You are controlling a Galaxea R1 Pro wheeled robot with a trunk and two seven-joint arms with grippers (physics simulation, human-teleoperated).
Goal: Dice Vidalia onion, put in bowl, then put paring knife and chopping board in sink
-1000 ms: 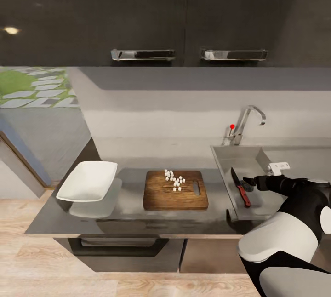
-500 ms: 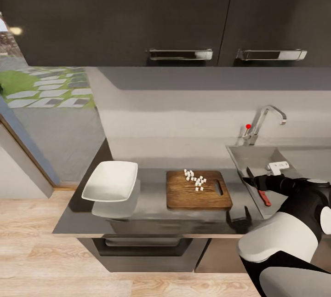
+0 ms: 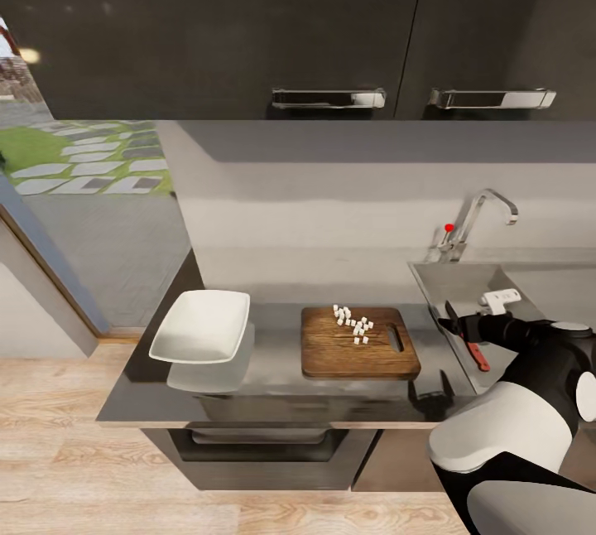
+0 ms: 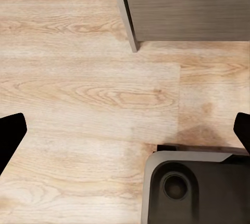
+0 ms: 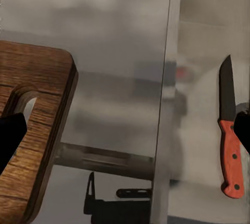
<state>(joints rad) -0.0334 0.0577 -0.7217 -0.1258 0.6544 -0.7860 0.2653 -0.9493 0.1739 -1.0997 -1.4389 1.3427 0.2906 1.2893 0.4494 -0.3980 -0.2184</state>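
The grey bench [image 3: 273,369] runs under dark wall cabinets [image 3: 248,21], with the steel sink [image 3: 463,282] at its right end. On the bench the chopping board [image 3: 360,344] lies flat, its slot handle toward the sink, and a small heap of white diced onion [image 3: 352,322] sits on its far half. The white bowl [image 3: 201,325] rests well apart to the board's left. The paring knife [image 3: 465,334], dark blade and red handle, lies flat on the sink's steel, just beside the right jaws [image 3: 447,326]. In the right wrist view the knife [image 5: 229,130] lies toward one spread fingertip, the board [image 5: 31,130] toward the other; these jaws are open and hold nothing. The left jaws [image 4: 125,135] hang spread wide over the wood floor [image 4: 88,94]. Since half a second ago, board, bowl and knife have not moved.
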